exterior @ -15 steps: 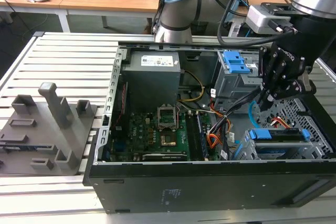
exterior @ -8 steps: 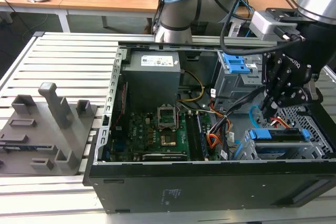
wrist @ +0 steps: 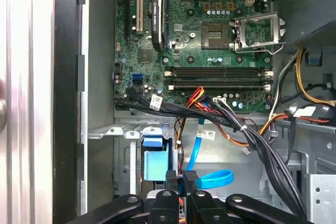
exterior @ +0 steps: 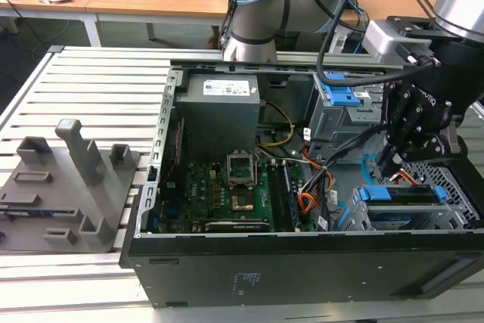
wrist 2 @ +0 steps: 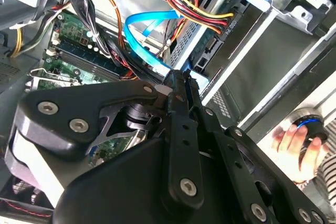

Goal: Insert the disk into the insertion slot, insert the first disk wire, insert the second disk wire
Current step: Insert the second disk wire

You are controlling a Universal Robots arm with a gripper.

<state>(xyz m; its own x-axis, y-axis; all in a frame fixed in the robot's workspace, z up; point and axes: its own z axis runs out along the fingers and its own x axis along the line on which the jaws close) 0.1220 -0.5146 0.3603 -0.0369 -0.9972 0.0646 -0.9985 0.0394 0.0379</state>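
The disk (exterior: 401, 194), in its bright blue carrier (wrist: 156, 165), sits inside the insertion slot (exterior: 457, 187), the perforated silver cage at the case's front corner on the exterior view's right. My gripper (exterior: 391, 163) hangs just above the disk's rear edge. Its black fingers (wrist: 172, 178) stand close together, shut on the dark plug of the second disk wire (wrist: 212, 178). That light blue cable loops away from the fingertips (wrist 2: 179, 80) as a blue arc (wrist 2: 140, 32). The first disk wire (exterior: 409, 178), red-orange, runs down to the disk's rear right under the gripper.
The open case holds the green motherboard (exterior: 227, 187), a grey power supply (exterior: 219, 111) and a taller grey cage with blue tabs (exterior: 340, 100). A thick black cable bundle (wrist: 262, 145) crosses beside the gripper. A person's hand (wrist 2: 291, 140) rests outside the case. A grey fixture block (exterior: 68, 187) lies on the exterior view's left.
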